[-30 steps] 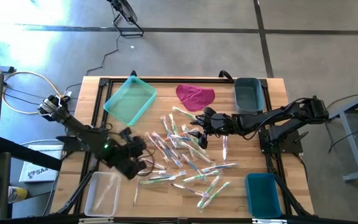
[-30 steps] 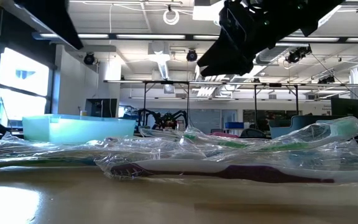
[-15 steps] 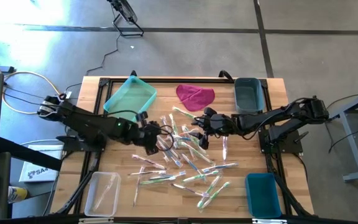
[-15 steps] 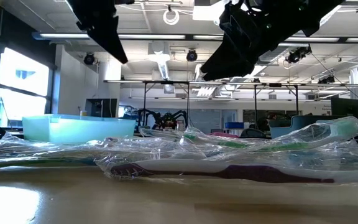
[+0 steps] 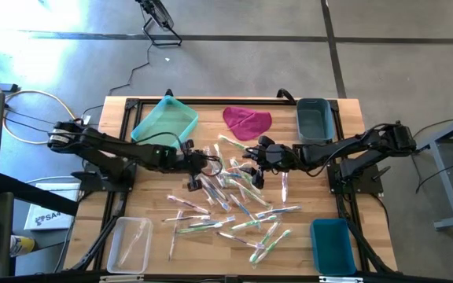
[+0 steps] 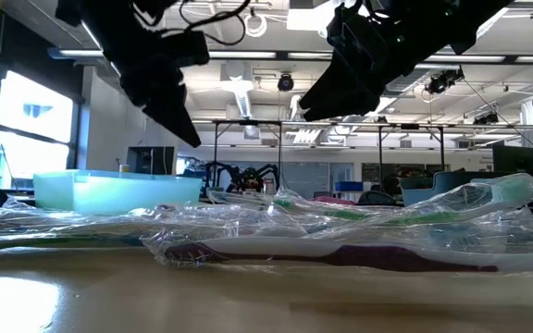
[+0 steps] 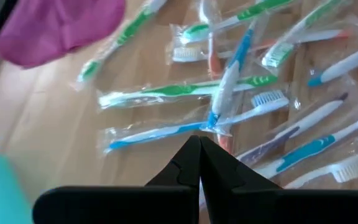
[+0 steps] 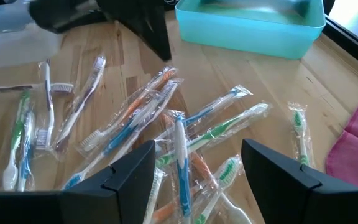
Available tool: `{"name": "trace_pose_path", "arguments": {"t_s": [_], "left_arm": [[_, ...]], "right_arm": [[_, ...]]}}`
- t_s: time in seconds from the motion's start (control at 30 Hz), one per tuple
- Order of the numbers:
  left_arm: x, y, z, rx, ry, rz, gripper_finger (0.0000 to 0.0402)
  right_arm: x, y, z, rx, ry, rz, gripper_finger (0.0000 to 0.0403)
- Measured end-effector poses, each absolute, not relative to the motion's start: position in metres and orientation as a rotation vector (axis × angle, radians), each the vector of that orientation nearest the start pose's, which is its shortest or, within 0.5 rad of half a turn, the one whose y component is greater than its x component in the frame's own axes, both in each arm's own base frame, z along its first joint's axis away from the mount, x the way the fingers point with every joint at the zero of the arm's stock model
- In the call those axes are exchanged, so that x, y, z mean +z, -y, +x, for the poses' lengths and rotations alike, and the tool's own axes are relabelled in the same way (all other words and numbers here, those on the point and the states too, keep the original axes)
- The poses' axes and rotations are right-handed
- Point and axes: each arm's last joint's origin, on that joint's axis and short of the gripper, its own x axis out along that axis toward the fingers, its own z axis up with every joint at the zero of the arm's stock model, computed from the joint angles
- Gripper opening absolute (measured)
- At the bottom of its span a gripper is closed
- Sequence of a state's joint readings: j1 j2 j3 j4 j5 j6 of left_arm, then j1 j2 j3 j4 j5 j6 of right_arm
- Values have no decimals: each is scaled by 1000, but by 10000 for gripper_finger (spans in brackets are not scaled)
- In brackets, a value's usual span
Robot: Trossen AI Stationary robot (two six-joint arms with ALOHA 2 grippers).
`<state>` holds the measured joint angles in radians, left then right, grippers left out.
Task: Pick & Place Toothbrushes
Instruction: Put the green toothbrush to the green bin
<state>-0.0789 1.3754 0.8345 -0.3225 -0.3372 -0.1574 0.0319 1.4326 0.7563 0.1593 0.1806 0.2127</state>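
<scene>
The wrapped toothbrushes [image 5: 234,196], thin plastic ones with blue, green, orange and white handles in clear shiny sleeves, lay scattered flat across the middle of the pale wooden tabletop [image 5: 305,236], the loose heap running from the centre down towards five o'clock in the high view.

The left gripper [image 5: 201,163] reached in from nine o'clock and hung over the nine-o'clock edge of the heap, its dark fingers [image 7: 194,163] pressed together to a single point with nothing between them. From its wrist camera that point sat just above a blue-handled toothbrush [image 7: 229,87] lying crossed over a green-handled one [image 7: 179,92].

The right gripper [image 5: 252,155] came in from three o'clock and hung over the twelve-o'clock part of the heap, its fingers [image 8: 129,177] spread wide and empty, with several wrapped brushes lying on the wood between and beyond them. The two grippers faced each other, near but apart.

Around the heap stood a light turquoise rectangular tray [image 5: 164,126] at eleven o'clock, a crumpled magenta cloth [image 5: 247,120] at twelve o'clock, a grey-blue bin [image 5: 314,119] at one o'clock, a bright blue bin [image 5: 333,245] at five o'clock and a clear plastic box [image 5: 130,244] at seven o'clock.
</scene>
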Motion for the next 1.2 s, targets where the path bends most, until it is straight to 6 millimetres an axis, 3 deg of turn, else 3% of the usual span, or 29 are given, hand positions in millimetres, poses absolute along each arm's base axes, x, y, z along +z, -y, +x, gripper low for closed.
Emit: {"name": "trace_pose_path", "arguments": {"t_s": [0.23, 0.57, 0.73, 0.97, 1.2], "left_arm": [[199, -11, 269, 236, -787, 21, 1], [217, -38, 264, 145, -697, 100, 1], [202, -51, 254, 100, -675, 64, 1], [174, -53, 239, 86, -594, 20, 1], [186, -48, 226, 55, -331, 4, 1]], "right_arm": [[211, -4, 296, -202, -496, 158, 231], [211, -2, 295, -293, -477, 280, 231], [210, -1, 294, -353, -473, 303, 231], [209, 0, 294, -364, -473, 299, 231], [208, 0, 293, -396, -477, 340, 231]]}}
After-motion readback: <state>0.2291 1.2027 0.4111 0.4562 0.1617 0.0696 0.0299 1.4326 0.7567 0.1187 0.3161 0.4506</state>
